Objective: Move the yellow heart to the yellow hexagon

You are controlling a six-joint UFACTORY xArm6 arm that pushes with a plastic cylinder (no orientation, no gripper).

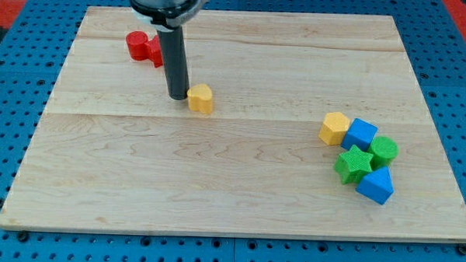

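Note:
The yellow heart (201,98) lies on the wooden board left of centre. My tip (177,96) stands just at the heart's left side, touching or nearly touching it. The yellow hexagon (335,127) lies far to the view's right, at the upper left of a cluster of blocks.
Next to the hexagon lie a blue block (359,134), a green round block (383,149), a green star (353,164) and a blue block (376,185). Red blocks (143,46) lie at the view's upper left, partly behind the rod. The board (238,209) sits on a blue pegboard.

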